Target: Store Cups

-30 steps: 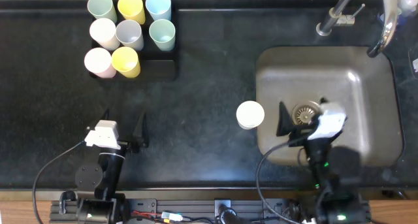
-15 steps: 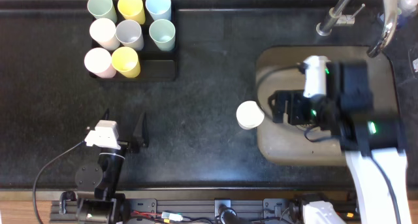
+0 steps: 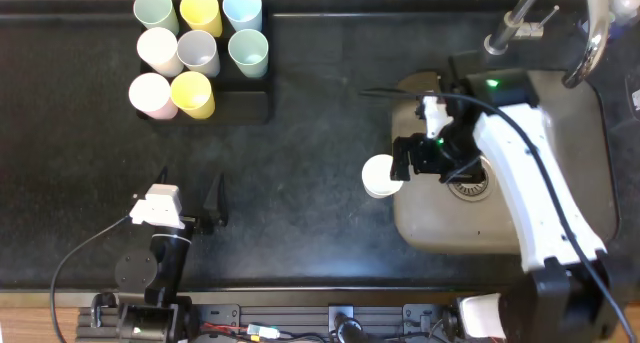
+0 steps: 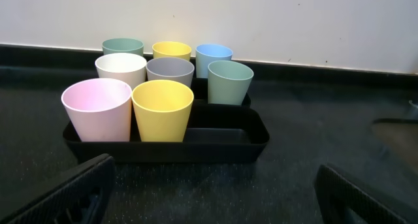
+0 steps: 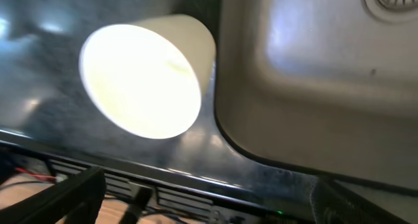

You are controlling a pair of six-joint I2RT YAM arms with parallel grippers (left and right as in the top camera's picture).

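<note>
Right fingers: spread wide open, nothing between them. They hang above the seam where the black speckled desk meets the steel sink.

Loose cream plastic cup: stands upright on the desk, long axis vertical, mouth up toward the right wrist, tapering to a narrower base. It sits below and ahead of the right fingers, off toward one finger and not centred, clear of both. Its wall is just beside the sink's rounded rim; can't tell whether they touch.

Room: open desk on the cup's side away from the sink. The basin drops off on the other side, under the second right finger. Drain is in the basin beyond the fingers.

Left fingers: also spread open, holding nothing, low over the desk. The black rectangular plastic tray is straight ahead of them, well apart, long wall facing them.

Count: nine cups, eight upright in the tray plus the loose one. In the tray:
- two yellow
- two sage green
- one blue
- one white
- one grey
- one pink

They stand in three rows. The row nearest the left fingers has pink and yellow, with one open bay beside the yellow.
</note>
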